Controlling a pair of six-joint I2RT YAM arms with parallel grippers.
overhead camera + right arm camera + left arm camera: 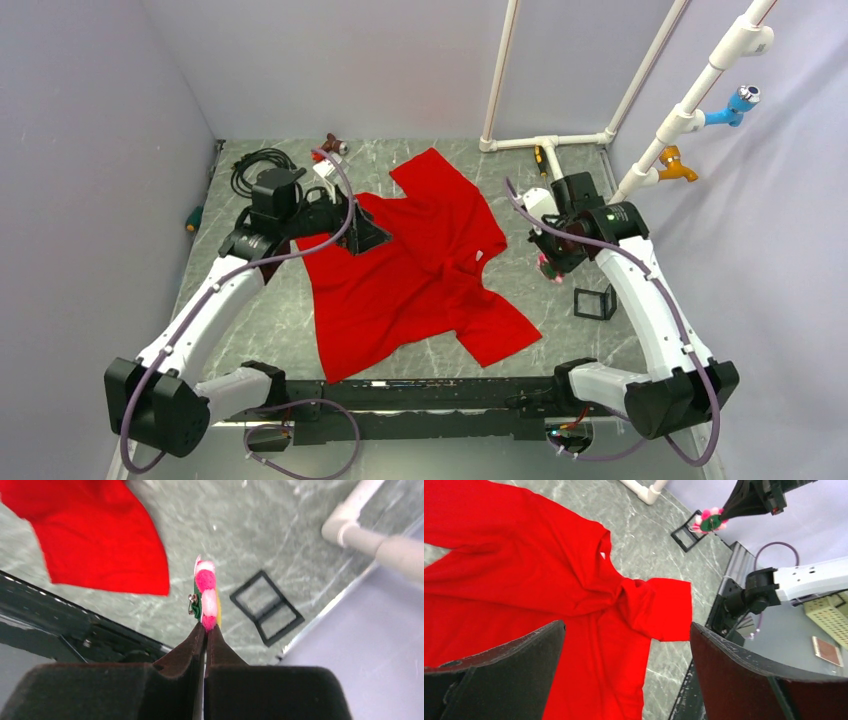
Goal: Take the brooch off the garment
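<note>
The small fuzzy flower brooch [206, 597], pink-petalled with a green backing and a metal pin, is pinched edge-on in the tightly closed right gripper [205, 632]. It is held above the marbled grey table [580, 345] near its right edge, apart from the crumpled bright red fabric T-shirt [420, 270]. The left gripper [626, 627] is spread wide over the shirt, and nothing is held in it.

- Left arm [205, 310] reaches toward 2 o'clock; left gripper [362, 233] spread wide, holding nothing.
- Right arm [650, 300] reaches toward 10 o'clock; right gripper [205, 630] pinched on brooch [206, 592].
</note>
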